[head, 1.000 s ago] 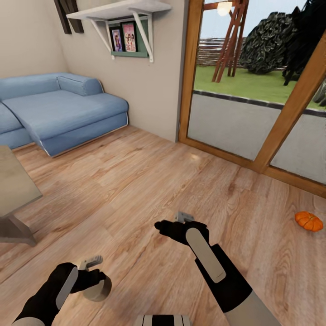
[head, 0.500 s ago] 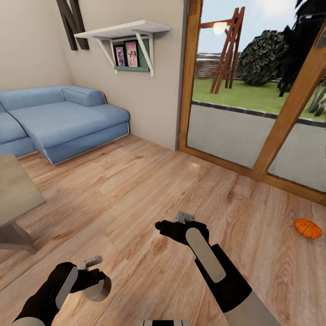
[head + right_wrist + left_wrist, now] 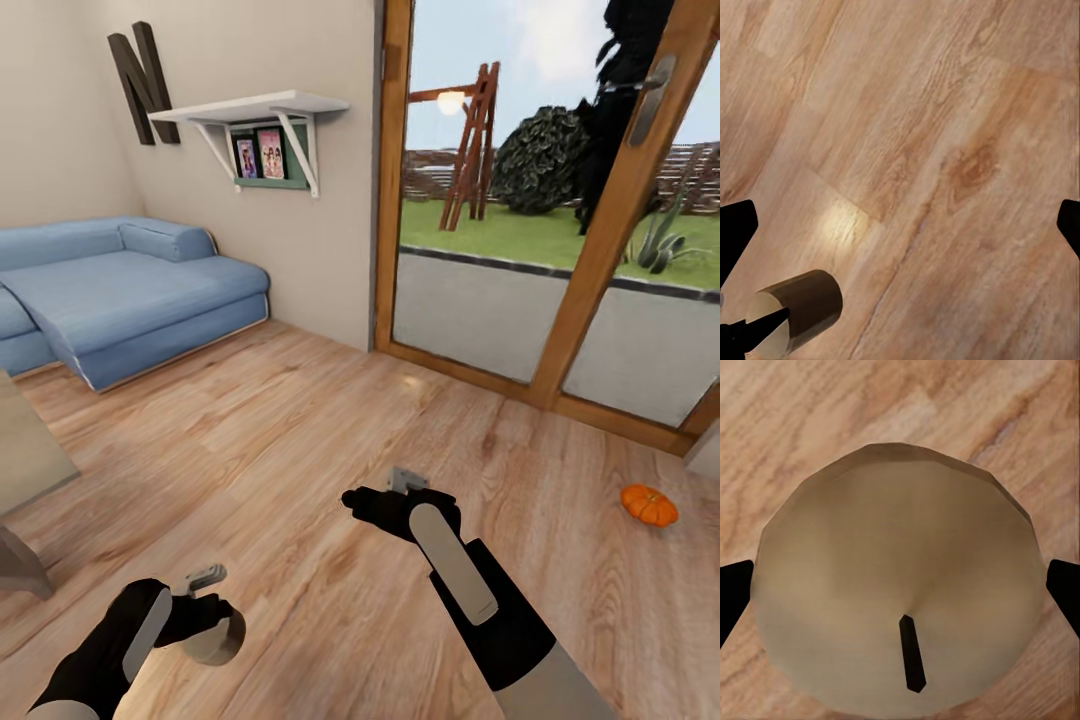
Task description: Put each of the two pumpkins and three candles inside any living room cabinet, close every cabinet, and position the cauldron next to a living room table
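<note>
Now, left claw (image 3: 205, 612): clenched on a candle (image 3: 218, 638), above the floor (image 3: 300, 440).
Right claw (image 3: 405, 487): spread wide, holding nothing.
Pumpkin (image 3: 649, 505): on the floor by the glass door (image 3: 560, 250), well apart from both claws.

One pumpkin (image 3: 649, 505), one candle (image 3: 215, 637), one sofa (image 3: 120, 290), one shelf (image 3: 250, 108).

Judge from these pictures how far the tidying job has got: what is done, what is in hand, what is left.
Done: nothing shows as stored; no cabinet is in sight. In hand: the left gripper is shut on a candle, carried above the wood floor. The right gripper is open and holds nothing. Left: a pumpkin lies on the floor near the glass door; the rest cannot be judged.
</note>
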`<state>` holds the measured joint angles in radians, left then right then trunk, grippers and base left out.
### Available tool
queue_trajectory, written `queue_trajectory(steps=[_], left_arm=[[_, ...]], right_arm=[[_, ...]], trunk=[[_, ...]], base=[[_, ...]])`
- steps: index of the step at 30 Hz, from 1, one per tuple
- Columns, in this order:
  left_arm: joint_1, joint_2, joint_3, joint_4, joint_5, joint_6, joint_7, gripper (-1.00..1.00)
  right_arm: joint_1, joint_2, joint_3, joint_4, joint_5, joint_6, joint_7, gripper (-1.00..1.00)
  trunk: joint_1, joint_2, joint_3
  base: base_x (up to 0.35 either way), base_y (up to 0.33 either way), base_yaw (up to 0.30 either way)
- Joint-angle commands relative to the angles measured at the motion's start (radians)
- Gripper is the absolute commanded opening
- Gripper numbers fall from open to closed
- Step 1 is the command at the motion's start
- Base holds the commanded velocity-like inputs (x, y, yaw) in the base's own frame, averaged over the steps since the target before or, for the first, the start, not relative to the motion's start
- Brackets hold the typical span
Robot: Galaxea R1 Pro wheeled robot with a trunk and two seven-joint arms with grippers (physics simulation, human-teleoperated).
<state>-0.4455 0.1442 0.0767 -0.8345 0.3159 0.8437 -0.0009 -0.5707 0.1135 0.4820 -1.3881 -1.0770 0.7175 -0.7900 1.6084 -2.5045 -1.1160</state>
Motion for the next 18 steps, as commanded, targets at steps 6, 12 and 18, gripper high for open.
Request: queue_trajectory(steps=[6, 12, 18], left_arm=[[0.000, 0.000, -0.001, 0.000, 0.000, 0.000, 0.000, -1.00], [0.000, 0.000, -0.001, 0.000, -0.001, 0.000, 0.000, -1.00], [0.001, -0.001, -0.002, 0.000, -0.001, 0.000, 0.001, -1.00]], right_arm=[[0.000, 0.001, 0.002, 0.003, 0.000, -0.002, -0.001, 1.00], [0.000, 0.001, 0.003, 0.003, 0.000, -0.001, 0.000, 1.00], [0.000, 0.001, 0.000, 0.004, -0.001, -0.001, 0.000, 1.00]], trunk=[[-0.003, 0.001, 0.027], [-0.005, 0.003, 0.052], [-0.008, 0.004, 0.076]], base=[[0.000, 0.000, -0.268], [0.000, 0.000, -0.273], [0.000, 0.000, -0.279]])
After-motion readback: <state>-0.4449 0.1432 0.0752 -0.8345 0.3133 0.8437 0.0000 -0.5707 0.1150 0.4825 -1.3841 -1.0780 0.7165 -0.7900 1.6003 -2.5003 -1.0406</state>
